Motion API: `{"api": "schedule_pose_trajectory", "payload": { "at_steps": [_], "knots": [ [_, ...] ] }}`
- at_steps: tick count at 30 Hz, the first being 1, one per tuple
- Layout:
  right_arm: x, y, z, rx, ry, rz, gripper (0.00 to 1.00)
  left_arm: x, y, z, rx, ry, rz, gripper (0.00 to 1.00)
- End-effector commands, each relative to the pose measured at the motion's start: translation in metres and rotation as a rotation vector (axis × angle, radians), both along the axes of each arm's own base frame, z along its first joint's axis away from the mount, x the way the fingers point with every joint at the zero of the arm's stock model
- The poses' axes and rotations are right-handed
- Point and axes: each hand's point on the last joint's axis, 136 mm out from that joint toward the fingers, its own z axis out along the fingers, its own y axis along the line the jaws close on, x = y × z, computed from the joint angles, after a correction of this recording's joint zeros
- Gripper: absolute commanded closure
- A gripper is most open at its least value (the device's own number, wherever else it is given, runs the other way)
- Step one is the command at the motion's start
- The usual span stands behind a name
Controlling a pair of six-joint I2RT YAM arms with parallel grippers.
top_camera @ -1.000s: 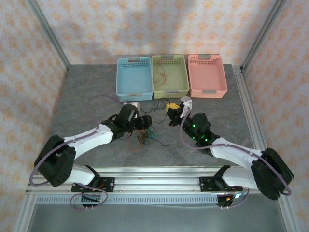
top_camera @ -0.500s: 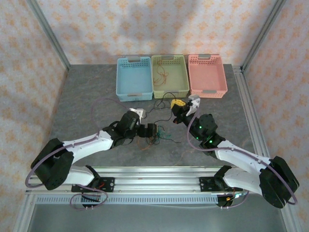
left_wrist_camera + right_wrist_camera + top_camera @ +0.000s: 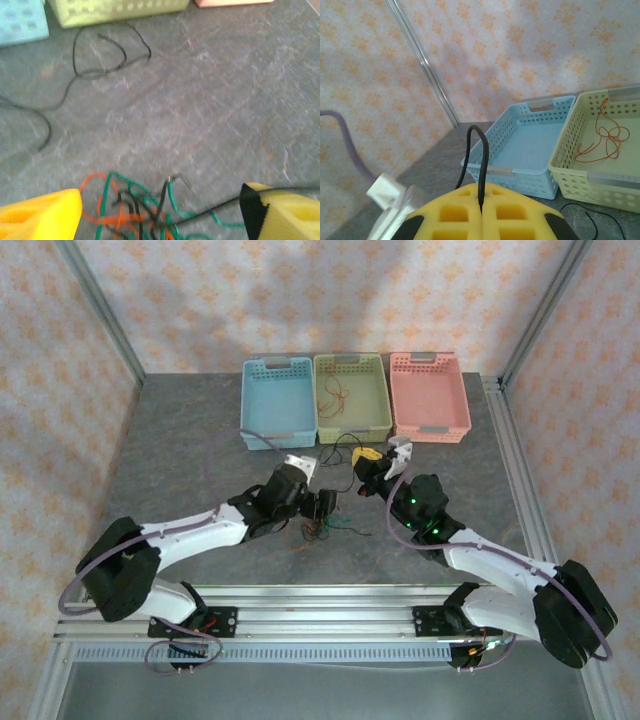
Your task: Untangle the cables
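Top external: tangled cables (image 3: 318,530) lie low centre on the surface, just beside the left gripper (image 3: 325,505). Left wrist: its jaws stand released astride them. The wires look light and limp, best taken by a free end. Right wrist: right gripper (image 3: 481,200) jaws clench a black cable (image 3: 479,150).

A grey stone-patterned table (image 3: 180,440) carries a green basket (image 3: 350,433) at its far side, with a blue basket (image 3: 278,436) just left of it and a pink basket (image 3: 430,428) just right. A black cable (image 3: 100,73) loops just in front of the green basket. A tangle of cables (image 3: 318,530) lies nearer.
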Motion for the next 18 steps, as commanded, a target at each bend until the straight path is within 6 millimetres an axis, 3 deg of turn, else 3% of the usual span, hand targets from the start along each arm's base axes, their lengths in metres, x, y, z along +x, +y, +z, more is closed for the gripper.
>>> {"api": "schedule_pose_trajectory", "payload": {
  "at_steps": [1,4,7,15,18],
  "knots": [
    [-0.007,-0.001,0.02,0.046,-0.027,0.028,1.0,0.023,0.002,-0.002,0.077,-0.071,0.044,0.2],
    [-0.013,0.002,0.034,0.081,-0.029,0.068,1.0,0.034,0.002,-0.013,0.094,-0.081,0.079,0.3],
    [-0.025,-0.002,0.062,0.12,-0.059,0.097,1.0,0.038,0.011,-0.023,0.13,-0.082,0.137,0.49],
    [-0.067,-0.062,0.172,0.245,-0.233,-0.022,1.0,0.029,0.029,-0.032,0.154,-0.073,0.172,0.47],
    [-0.079,-0.084,0.196,0.281,-0.283,-0.085,1.0,0.025,0.033,-0.028,0.145,-0.077,0.177,0.47]
  ]
}}
